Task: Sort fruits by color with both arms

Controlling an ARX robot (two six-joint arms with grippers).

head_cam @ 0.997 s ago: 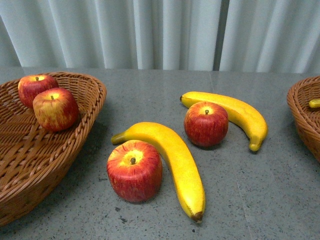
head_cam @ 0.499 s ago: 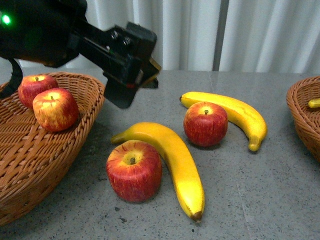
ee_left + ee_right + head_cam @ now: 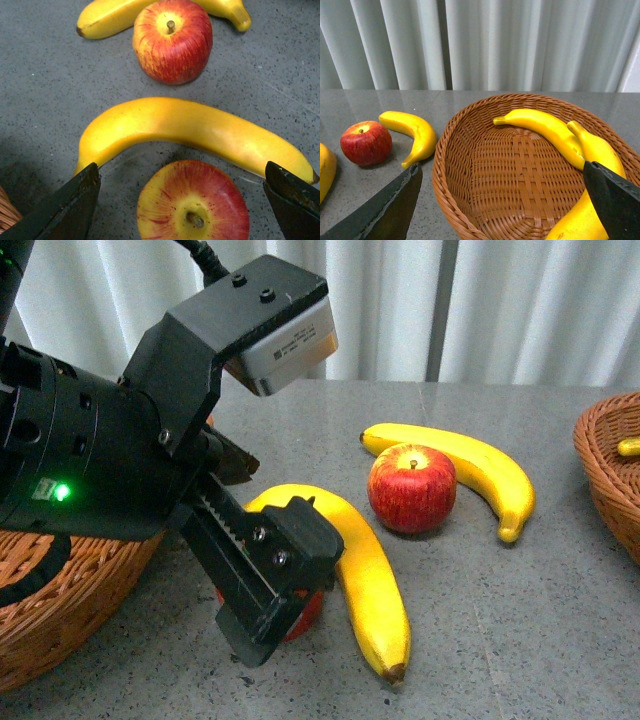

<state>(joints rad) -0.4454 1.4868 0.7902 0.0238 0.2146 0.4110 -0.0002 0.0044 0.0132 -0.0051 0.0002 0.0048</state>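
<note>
My left gripper [image 3: 272, 625] is open and hangs low over the near red apple [image 3: 306, 612], which shows only as a sliver in the front view. In the left wrist view this apple [image 3: 192, 205] sits between the two black fingers [image 3: 65, 210], apart from both. The near banana [image 3: 190, 130] curves just beyond it. A second apple [image 3: 411, 488] rests against the far banana [image 3: 480, 468]. My right gripper [image 3: 505, 200] is open above the right basket [image 3: 450, 165], which holds two bananas [image 3: 545, 127].
The left wicker basket [image 3: 60, 610] is largely hidden behind my left arm, and whatever lies in it is hidden. The right basket's rim [image 3: 610, 470] shows at the front view's edge with a banana tip [image 3: 629, 447]. A grey curtain closes off the back.
My left arm has come in from the upper left and dropped over the near apple, now covering it and the left basket. The fruits have not moved.
</note>
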